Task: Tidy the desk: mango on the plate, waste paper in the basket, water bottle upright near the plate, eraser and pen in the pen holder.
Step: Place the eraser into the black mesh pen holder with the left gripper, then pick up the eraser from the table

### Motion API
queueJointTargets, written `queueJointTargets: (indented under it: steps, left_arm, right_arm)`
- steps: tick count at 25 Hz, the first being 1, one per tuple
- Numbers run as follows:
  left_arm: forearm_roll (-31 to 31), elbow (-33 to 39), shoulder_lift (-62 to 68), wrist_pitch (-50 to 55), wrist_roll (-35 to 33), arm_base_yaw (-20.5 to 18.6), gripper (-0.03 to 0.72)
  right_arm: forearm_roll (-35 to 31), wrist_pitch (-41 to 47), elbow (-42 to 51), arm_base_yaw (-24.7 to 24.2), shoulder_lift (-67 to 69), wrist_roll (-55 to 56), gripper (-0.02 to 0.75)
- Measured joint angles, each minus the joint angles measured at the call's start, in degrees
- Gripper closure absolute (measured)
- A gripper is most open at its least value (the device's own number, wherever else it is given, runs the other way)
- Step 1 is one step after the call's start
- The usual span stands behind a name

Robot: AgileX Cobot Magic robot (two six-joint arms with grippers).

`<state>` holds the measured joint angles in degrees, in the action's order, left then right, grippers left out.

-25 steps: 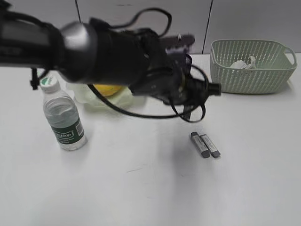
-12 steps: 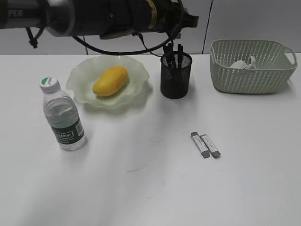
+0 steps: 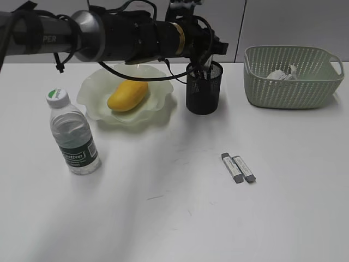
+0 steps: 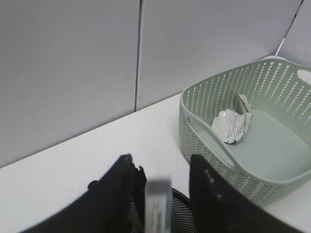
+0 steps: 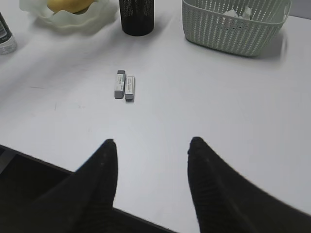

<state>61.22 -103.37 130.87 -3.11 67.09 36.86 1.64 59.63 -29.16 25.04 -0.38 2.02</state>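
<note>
My left gripper [image 3: 205, 57] [image 4: 162, 162] hangs right over the black mesh pen holder [image 3: 203, 93] [image 4: 181, 213], jaws apart. A blurred grey-white eraser [image 4: 158, 204] stands on end between them, against the left finger, with a gap to the right finger. Two more erasers [image 3: 238, 167] [image 5: 124, 86] lie side by side on the desk [image 3: 163, 218]. The mango [image 3: 127, 94] lies on the plate [image 3: 159, 107]. The water bottle [image 3: 73, 136] stands upright left of it. Waste paper [image 3: 282, 73] [image 4: 232, 126] sits in the basket [image 3: 292, 90]. I cannot make out the pen. My right gripper [image 5: 152, 141] is open over bare desk.
The left arm [image 3: 109, 38] stretches across the back of the desk above the plate. A grey panelled wall [image 4: 73, 73] stands right behind the pen holder and basket. The right gripper is out of the exterior view.
The left arm swung from low over the middle of the desk up and back, and its gripper now sits at the pen holder's mouth. The two erasers on the desk have not moved.
</note>
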Motion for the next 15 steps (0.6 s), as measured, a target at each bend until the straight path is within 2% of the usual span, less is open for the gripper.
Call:
queueJointTargets:
  steps: [2,4,7,9,12,15]
  left_arm:
    - [0.0,0.0,-0.1,0.2,0.0,0.0,0.344]
    - [0.0,0.0,-0.7,1.5,0.0,0.0,0.321]
    - [-2.8,0.1,-4.1,10.3,-0.1,1.2,0.339]
    - [-3.8,1.7,-8.3,16.1,-2.7,2.7,0.374]
    - [-7.1,9.6,-18.2,19.6,-12.3,6.4,0.407]
    - [-12.7,22.8,-30.8,24.1,-17.3,10.5,0.416]
  right_arm:
    - [0.0,0.0,0.0,0.0,0.0,0.1,0.356]
    - [0.0,0.0,0.0,0.0,0.0,0.1,0.356]
    - [0.0,0.0,0.0,0.0,0.0,0.1,0.356]
    - [0.0,0.0,0.0,0.0,0.0,0.0,0.356]
    - [0.0,0.0,0.0,0.0,0.0,0.0,0.356]
    - [0.0,0.0,0.0,0.0,0.0,0.0,0.356]
